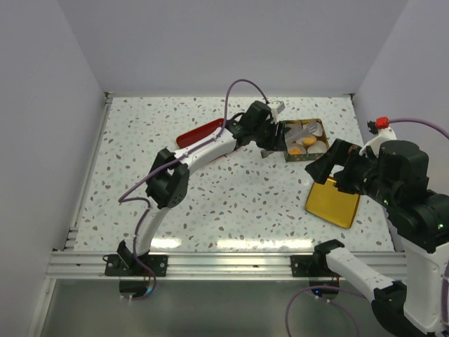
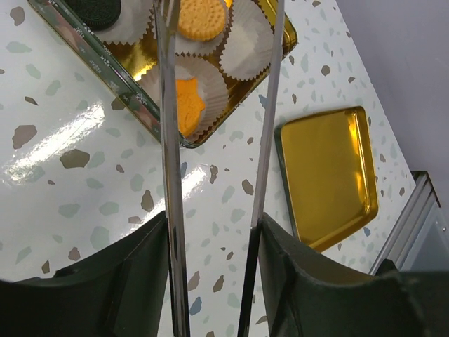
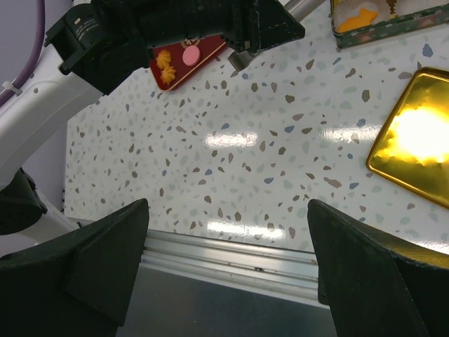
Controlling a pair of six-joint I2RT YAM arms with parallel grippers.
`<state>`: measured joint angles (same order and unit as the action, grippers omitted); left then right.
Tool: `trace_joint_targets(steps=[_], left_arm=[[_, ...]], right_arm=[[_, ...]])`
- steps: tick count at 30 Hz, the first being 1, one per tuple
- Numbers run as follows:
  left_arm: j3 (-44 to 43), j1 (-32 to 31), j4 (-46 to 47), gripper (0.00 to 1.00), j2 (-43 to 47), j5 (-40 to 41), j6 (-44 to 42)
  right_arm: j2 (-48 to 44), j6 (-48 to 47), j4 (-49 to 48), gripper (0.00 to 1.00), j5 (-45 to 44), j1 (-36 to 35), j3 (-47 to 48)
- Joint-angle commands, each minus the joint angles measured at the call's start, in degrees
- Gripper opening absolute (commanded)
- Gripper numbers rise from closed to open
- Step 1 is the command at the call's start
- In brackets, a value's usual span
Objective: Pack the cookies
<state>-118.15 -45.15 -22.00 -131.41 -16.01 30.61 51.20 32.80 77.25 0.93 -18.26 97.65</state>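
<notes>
An open gold tin [image 1: 303, 138] at the back right holds white paper cups [image 2: 245, 42] with cookies in them: a round orange one [image 2: 200, 17], a star-shaped orange one [image 2: 188, 105] and a dark one [image 2: 98, 10]. My left gripper [image 2: 214, 232] hangs over the tin's near corner, its fingers pressed on the two arms of metal tongs [image 2: 168, 140]. The tong blades stand apart with nothing between them. A red tray [image 1: 198, 132] behind the left arm carries a pink cookie [image 3: 189, 55] and two orange ones [image 3: 164, 60]. My right gripper [image 3: 228, 274] stands wide open and holds nothing.
The tin's gold lid [image 1: 333, 201] lies flat on the speckled table [image 1: 231, 203], in front of the tin and under my right arm. An aluminium rail [image 1: 224, 263] runs along the table's near edge. Walls close off the left, back and right sides.
</notes>
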Motion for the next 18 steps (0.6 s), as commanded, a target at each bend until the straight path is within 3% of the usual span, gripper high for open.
trace_joint_targets(steps=[1, 11, 18], left_arm=[[-2.6, -0.2, 1.2, 0.56, 0.7, 0.1, -0.7], [0.5, 2.1, 1.1, 0.56, 8.2, 1.4, -0.6], [18.2, 9.9, 2.8, 0.53, 23.4, 2.7, -0.1]], right_arm=[[-0.2, 0.2, 8.2, 0.99, -0.8, 0.2, 0.0], [-0.3, 0.3, 7.3, 0.99, -0.8, 0.2, -0.9], [3.3, 0.9, 1.2, 0.99, 3.4, 0.2, -2.5]])
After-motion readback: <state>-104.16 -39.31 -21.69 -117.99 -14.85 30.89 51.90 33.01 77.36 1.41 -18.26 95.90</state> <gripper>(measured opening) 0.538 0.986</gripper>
